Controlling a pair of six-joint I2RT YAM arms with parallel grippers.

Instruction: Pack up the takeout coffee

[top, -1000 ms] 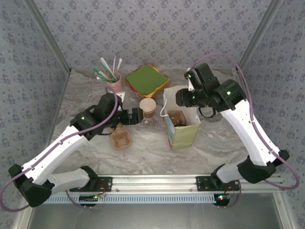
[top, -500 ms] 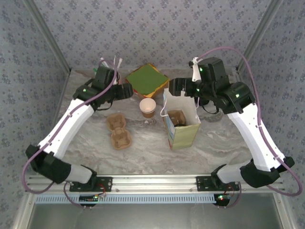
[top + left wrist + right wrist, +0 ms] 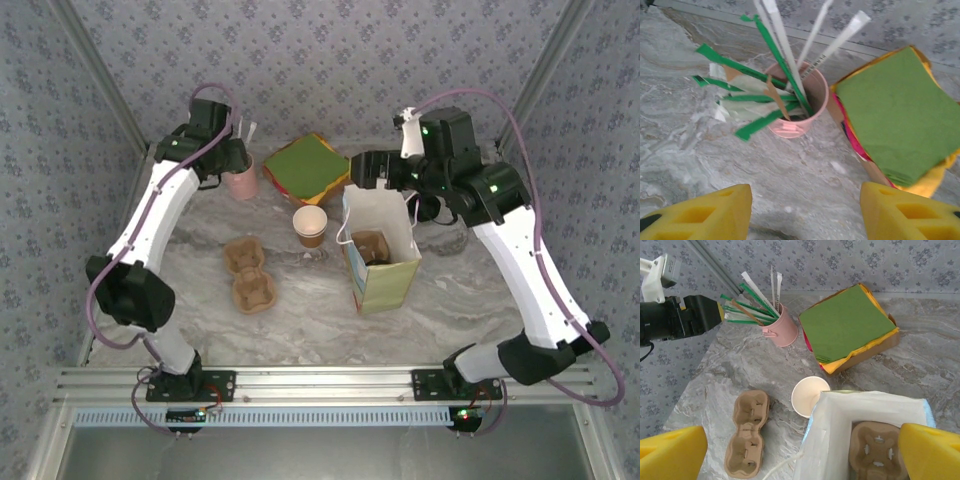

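Landmark: tall open-topped paper bag [image 3: 385,285], white inside, upright on the grey marbled tabletop [image 3: 460,300].
Bag mouth: open from above; a brown cardboard cup carrier [image 3: 372,245] sits inside.
Above bag's far rim: right gripper [image 3: 802,430], fingers spread wide.
Just left of bag: lidless brown paper cup [image 3: 311,226].
Further left: flat brown two-cup cardboard carrier [image 3: 250,275].
Behind bag, to the left: green-topped napkin stack [image 3: 308,167]; pink cup of wrapped straws [image 3: 241,180].
In front and right of bag: bare tabletop.

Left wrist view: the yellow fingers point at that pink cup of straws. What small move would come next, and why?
Probably ease the left gripper forward and down toward the straws in the pink cup: it is open, holds nothing, and the cup lies just ahead.
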